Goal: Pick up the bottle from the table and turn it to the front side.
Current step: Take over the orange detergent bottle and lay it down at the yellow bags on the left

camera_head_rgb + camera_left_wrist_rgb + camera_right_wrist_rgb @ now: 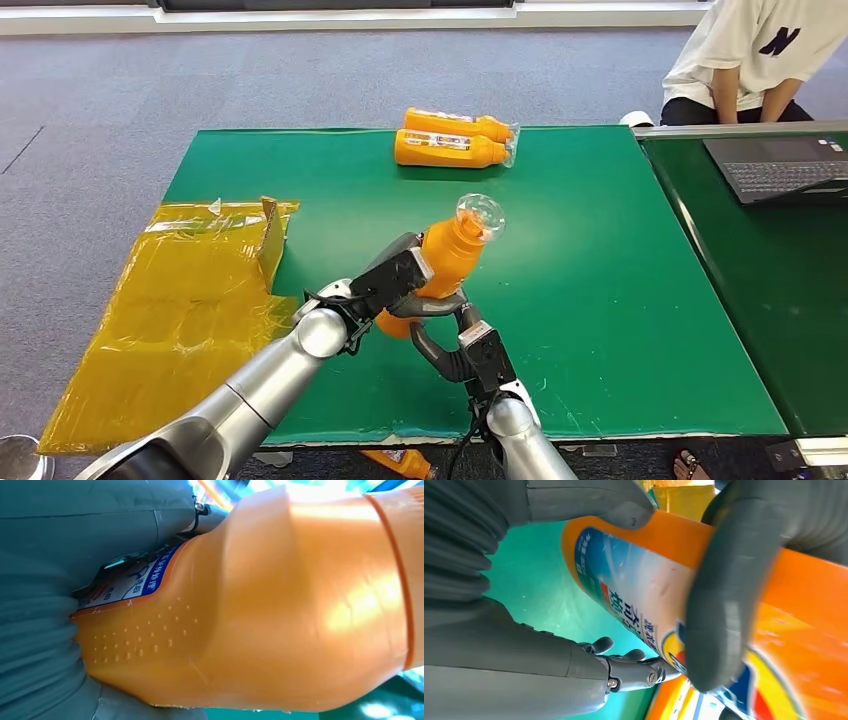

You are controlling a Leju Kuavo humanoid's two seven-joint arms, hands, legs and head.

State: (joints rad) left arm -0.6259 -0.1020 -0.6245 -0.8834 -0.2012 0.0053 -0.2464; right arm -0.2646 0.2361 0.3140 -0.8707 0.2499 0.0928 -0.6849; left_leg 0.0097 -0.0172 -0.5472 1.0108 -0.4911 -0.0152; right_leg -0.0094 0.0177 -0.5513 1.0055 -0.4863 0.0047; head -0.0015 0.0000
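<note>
An orange bottle with a clear cap is held tilted above the green table, cap pointing up and away. My left hand grips its middle from the left. My right hand sits just below, its fingers curled around the bottle's lower end. In the left wrist view the bottle's orange shoulder lies against my left hand, with a strip of label showing. In the right wrist view the blue and white label faces the camera; my right hand's thumb presses the bottle, and a left hand finger crosses it.
Two more orange bottles in clear wrap lie at the table's far edge. A yellow-taped piece of cardboard lies on the left side. A laptop rests on the adjoining table, with a person seated behind it. Another bottle lies on the floor.
</note>
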